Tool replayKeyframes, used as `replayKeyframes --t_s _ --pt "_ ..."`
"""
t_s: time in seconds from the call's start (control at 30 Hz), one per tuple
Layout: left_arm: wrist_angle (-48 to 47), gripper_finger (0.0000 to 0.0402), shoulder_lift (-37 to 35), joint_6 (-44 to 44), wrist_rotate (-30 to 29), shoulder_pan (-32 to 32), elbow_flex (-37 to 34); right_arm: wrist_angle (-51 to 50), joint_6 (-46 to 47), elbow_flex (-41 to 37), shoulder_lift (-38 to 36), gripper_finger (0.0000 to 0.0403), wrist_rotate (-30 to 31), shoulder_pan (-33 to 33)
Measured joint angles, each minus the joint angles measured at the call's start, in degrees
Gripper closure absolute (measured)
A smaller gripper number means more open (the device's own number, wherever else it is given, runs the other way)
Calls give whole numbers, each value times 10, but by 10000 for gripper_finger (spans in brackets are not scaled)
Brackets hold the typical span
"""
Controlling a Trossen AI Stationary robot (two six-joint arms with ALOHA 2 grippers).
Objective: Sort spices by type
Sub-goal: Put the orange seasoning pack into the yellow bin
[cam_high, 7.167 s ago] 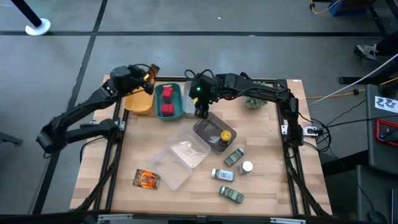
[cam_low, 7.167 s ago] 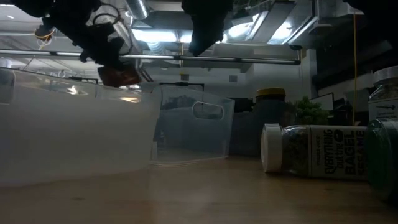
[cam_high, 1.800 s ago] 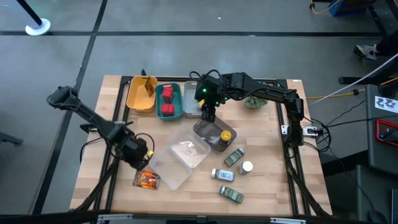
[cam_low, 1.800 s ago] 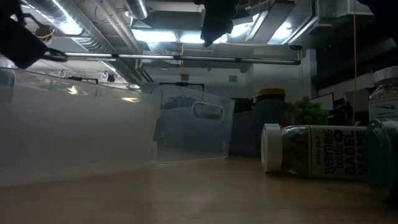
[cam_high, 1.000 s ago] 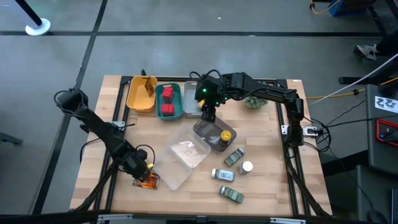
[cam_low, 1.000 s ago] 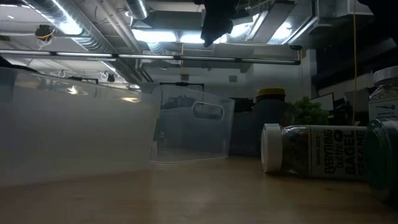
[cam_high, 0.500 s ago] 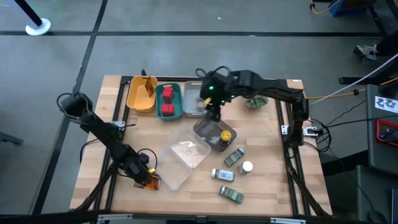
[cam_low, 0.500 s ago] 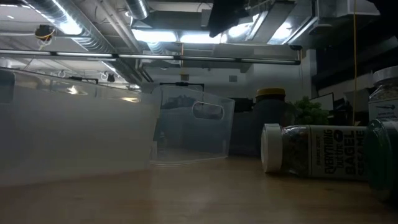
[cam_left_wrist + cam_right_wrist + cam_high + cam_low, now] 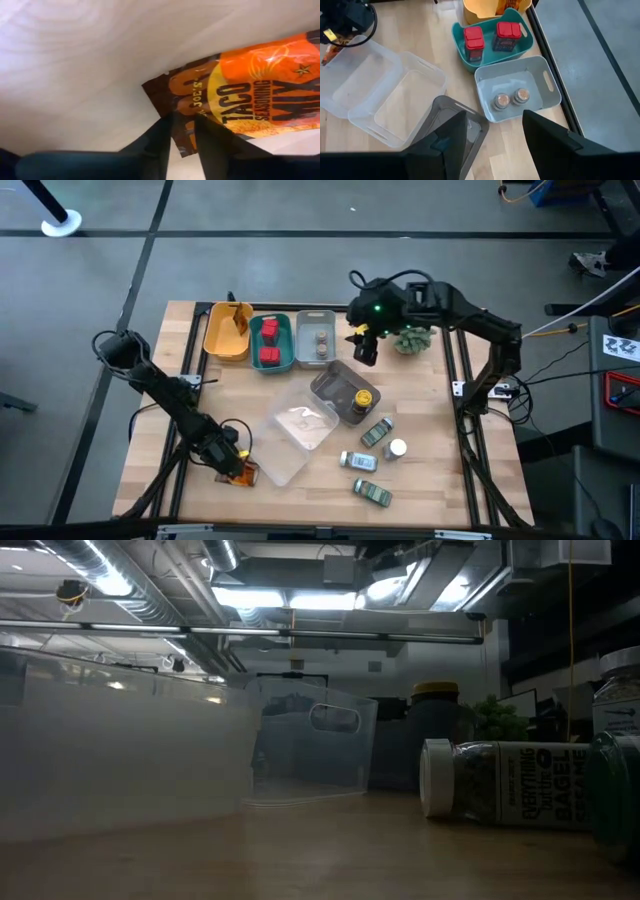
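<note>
My left gripper pinches narrow on a corner of the orange taco seasoning packet, flat on the table's near-left. Light, crinkly foil (likely slippery), so that corner is where to hold.

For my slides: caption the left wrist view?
Left gripper fingers straddling the orange taco packet's corner.

low view dim and backlit by ceiling lights; left wrist view blurred, glare on packet.
</note>
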Motion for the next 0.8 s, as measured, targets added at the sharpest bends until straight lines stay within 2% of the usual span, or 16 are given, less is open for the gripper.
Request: replayKeyframes --t_s 0.23,0.37,0.6,0.8 --pt "-48 376 -10 -1 -6 0 0 -5 1 0 -3 210 -3 0" --pt "-130 397 -35 -9 -41 0 -1 -5 1 0 -3 210 -4 0" --pt "-292 397 -80 -74 -147 1 -9 -5 1 0 -2 210 -5 0" --pt "-305 400 -83 -89 -173 1 -9 -7 1 0 -2 210 -5 0"
